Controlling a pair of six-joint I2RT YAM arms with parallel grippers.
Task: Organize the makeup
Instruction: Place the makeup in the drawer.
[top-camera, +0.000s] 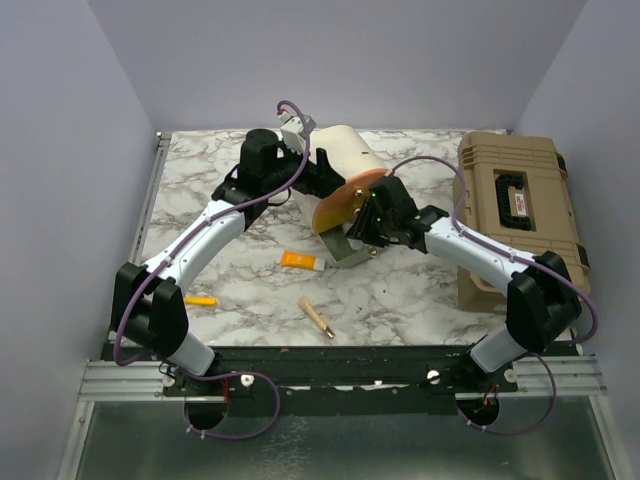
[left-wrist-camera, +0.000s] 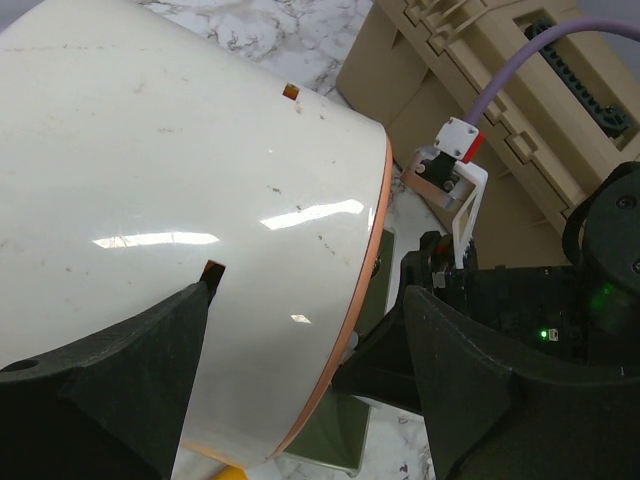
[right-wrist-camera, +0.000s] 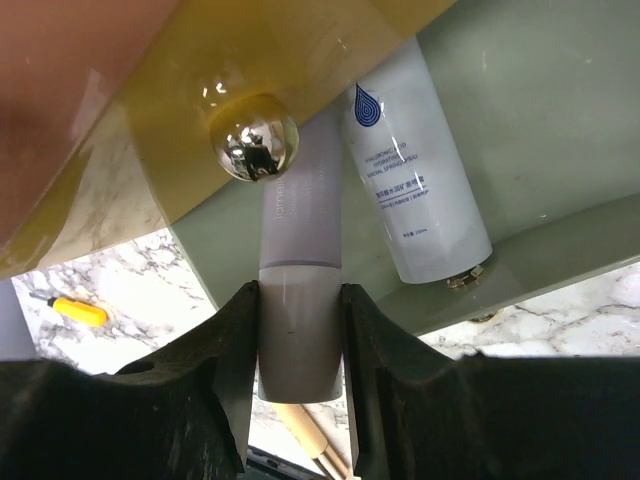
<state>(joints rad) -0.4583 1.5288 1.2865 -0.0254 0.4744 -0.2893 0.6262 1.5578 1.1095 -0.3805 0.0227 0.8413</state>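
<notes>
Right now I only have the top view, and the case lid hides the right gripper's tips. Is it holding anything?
Observer: Yes. In the right wrist view, the right gripper is clamped on a lilac tube, which points up under the lid.
Operator: And the left one, is it actually on the case?
Observer: Looks so. In the left wrist view, the case sits between the left gripper fingers, one of them pressed against its cream wall.
</notes>
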